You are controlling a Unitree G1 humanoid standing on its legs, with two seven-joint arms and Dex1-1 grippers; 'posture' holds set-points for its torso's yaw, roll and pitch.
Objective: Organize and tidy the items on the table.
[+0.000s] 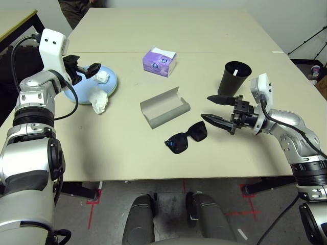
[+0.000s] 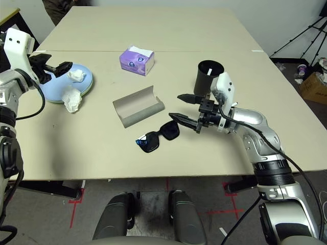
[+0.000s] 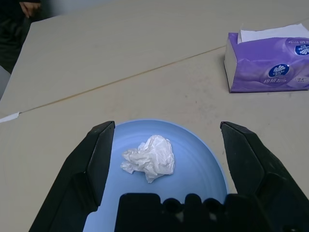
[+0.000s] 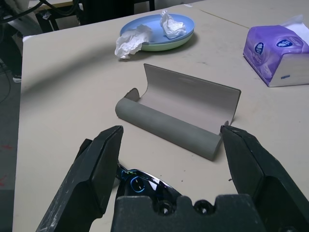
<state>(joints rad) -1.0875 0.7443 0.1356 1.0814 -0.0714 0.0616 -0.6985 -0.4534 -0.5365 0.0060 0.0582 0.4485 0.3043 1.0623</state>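
Landmark: grey glasses case, lying open mid-bench. Left claw released, fingers spread, hovering over light blue plate, far left of case. One tissue wad on plate, second wad at plate's near rim. Right claw released, right of case. Black sunglasses just in front of case. Black cup right of case, behind right claw. Purple tissue box behind case.

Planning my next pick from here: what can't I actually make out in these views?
- Black cup: its inside is dark in the head views; a white stick shows at the rim, but the contents cannot be told.
- Black sunglasses: mostly hidden behind the right claw's base in the right wrist view.
- Blue plate: its near part is hidden by the left claw in the left wrist view.
- Tissue wad at the plates' edge: whether it lies on the rim or the table is unclear.
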